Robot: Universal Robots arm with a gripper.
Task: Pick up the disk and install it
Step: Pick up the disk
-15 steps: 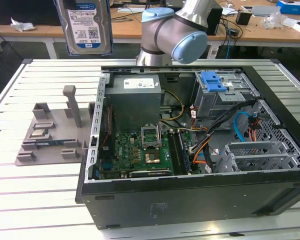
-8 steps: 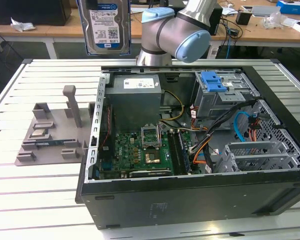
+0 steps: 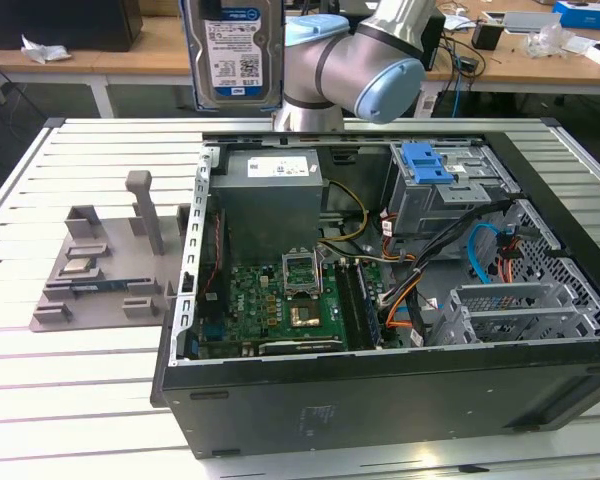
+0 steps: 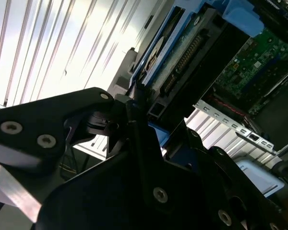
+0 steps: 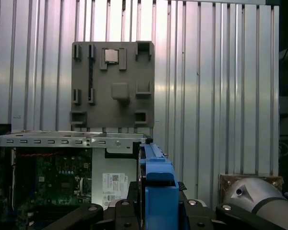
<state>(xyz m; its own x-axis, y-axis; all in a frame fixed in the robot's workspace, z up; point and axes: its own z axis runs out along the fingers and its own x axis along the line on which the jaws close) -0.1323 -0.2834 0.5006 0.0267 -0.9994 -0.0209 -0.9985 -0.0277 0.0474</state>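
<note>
Exterior view: disk (image 3: 236,45) held upright, label outward, high beyond the open case (image 3: 380,400), gripper (image 5: 157,203) pinching its blue-framed edge; step judged as carry toward install, pick-up done; next move likely calls for squaring disk to the grey bay (image 3: 420,205).

The disk (image 3: 235,50) hangs upright beside the arm (image 3: 365,62), beyond the open case (image 3: 380,400).
</note>
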